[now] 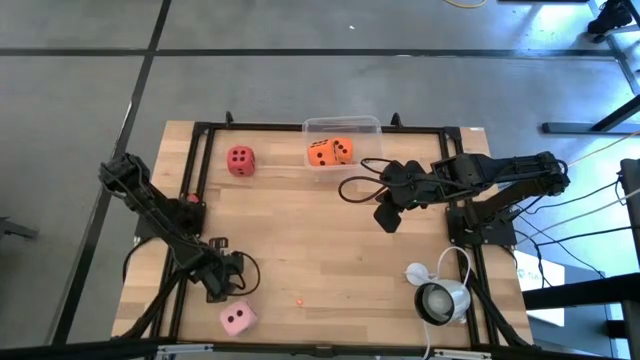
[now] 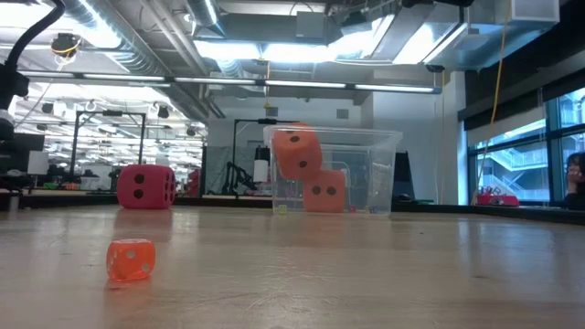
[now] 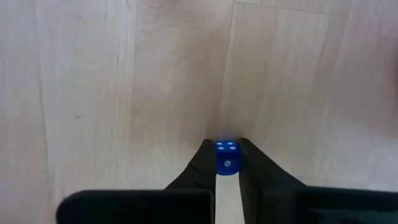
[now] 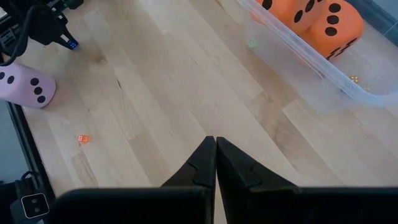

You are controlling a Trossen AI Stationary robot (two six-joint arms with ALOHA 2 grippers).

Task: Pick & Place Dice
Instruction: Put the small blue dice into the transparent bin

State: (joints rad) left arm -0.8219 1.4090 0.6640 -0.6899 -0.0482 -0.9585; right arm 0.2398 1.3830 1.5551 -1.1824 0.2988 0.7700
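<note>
Two orange dice (image 1: 330, 152) lie in a clear plastic box (image 1: 343, 125) at the table's far edge; in the low view one orange die (image 2: 297, 151) sits tilted above the other (image 2: 324, 192). A red die (image 1: 240, 160) rests on the table left of the box. The pale pink die (image 1: 238, 318) lies by the near edge. My left gripper (image 1: 215, 285) is just beyond the pink die, shut on a tiny blue die (image 3: 227, 158). My right gripper (image 1: 385, 215) hangs shut over the table's middle right, touching nothing (image 4: 216, 146). My left gripper pinches the tiny blue die (image 3: 227, 163) between its two fingertips (image 3: 206, 155), on two opposite faces. A pipped face points toward the wrist. Whether the die is clear of the table, I cannot tell.
A tiny orange-red die (image 1: 299, 300) lies on the bare wood near the front (image 2: 131, 259). A white round device with a cable (image 1: 440, 298) sits at the near right corner. A black frame (image 1: 200, 150) borders the table. Open wood lies between the arms.
</note>
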